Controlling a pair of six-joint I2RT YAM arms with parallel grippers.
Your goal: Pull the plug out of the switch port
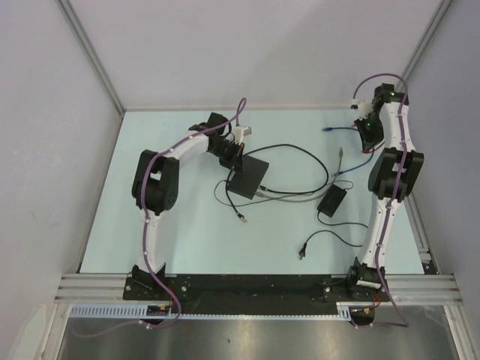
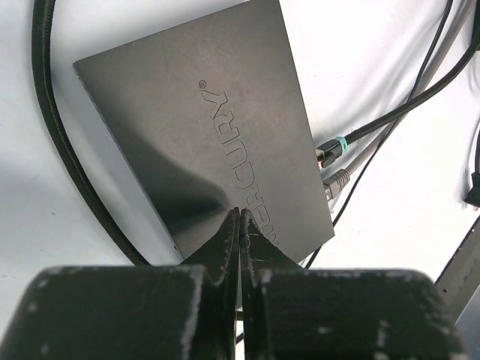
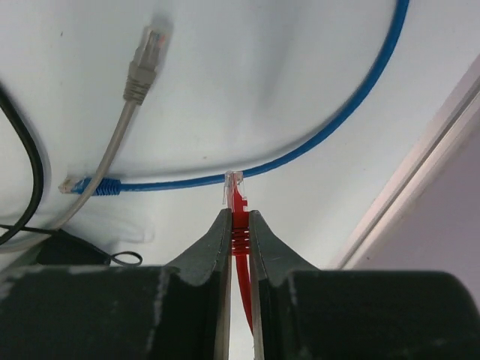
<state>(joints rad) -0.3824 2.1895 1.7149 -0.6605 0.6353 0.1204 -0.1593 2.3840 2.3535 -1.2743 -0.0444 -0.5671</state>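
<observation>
The switch (image 1: pixel 248 177) is a flat matte-black box left of the table's centre. In the left wrist view the switch (image 2: pixel 202 127) has a black plug with a teal boot (image 2: pixel 331 150) and a grey plug (image 2: pixel 337 182) in the sockets on its right edge. My left gripper (image 2: pixel 240 212) is shut and empty, its tips over the switch's left side; it also shows in the top view (image 1: pixel 231 157). My right gripper (image 3: pixel 239 214) is shut on a red plug (image 3: pixel 238 196) with a clear tip, held above the table at the far right (image 1: pixel 365 135), away from the switch.
A blue cable (image 3: pixel 300 150) with its plug (image 3: pixel 75 185) and a loose grey plug (image 3: pixel 142 64) lie under the right gripper. The black adapter brick (image 1: pixel 331 200) on its thin lead lies right of centre. Black cables (image 1: pixel 300 161) loop between it and the switch. The enclosure's right wall (image 3: pixel 420 202) is close.
</observation>
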